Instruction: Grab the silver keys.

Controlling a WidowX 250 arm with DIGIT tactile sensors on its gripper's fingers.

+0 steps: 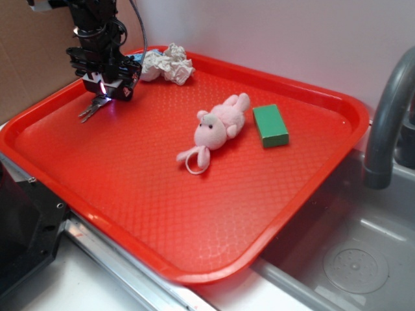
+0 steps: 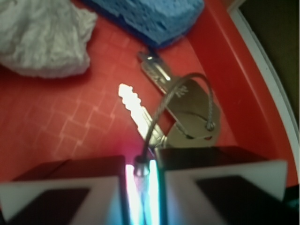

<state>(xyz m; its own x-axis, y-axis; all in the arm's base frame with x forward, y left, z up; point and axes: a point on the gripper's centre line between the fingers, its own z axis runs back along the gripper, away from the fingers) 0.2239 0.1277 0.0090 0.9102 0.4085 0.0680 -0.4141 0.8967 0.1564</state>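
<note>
The silver keys point(image 2: 183, 108) hang on a wire ring just below my gripper point(image 2: 140, 174), which is shut on the ring's end. One toothed key point(image 2: 133, 105) sticks out. In the exterior view the gripper point(image 1: 104, 92) is at the tray's back left corner, and the keys point(image 1: 94, 108) dangle under it, just above or touching the tray floor.
A red tray point(image 1: 149, 214) holds everything. A crumpled white cloth point(image 1: 167, 63) and a blue sponge point(image 2: 150, 16) lie just behind the gripper. A pink plush toy point(image 1: 217, 128) and a green block point(image 1: 270, 126) sit mid-tray. A grey faucet point(image 1: 386, 110) stands over the sink at right.
</note>
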